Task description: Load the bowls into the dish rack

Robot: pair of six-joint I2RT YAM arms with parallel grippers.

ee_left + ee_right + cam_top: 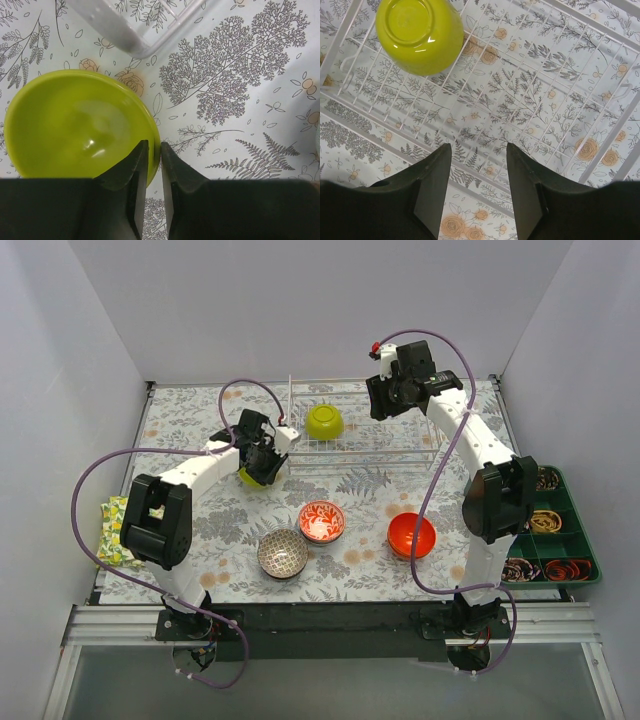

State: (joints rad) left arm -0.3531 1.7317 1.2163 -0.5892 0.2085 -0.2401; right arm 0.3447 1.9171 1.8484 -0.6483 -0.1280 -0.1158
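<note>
The wire dish rack stands at the back middle. One lime-green bowl sits upside down in its left part and also shows in the right wrist view. My left gripper is shut on the rim of the second lime-green bowl, just in front of the rack's near left corner. My right gripper is open and empty above the rack's wires. The red-and-white bowl, the brown-and-white bowl and the orange-red bowl stand on the table. The pale blue-green bowl is out of view.
A dark green compartmented tray lies at the right edge. A yellow-green packet lies at the left edge. Grey walls close in the back and both sides.
</note>
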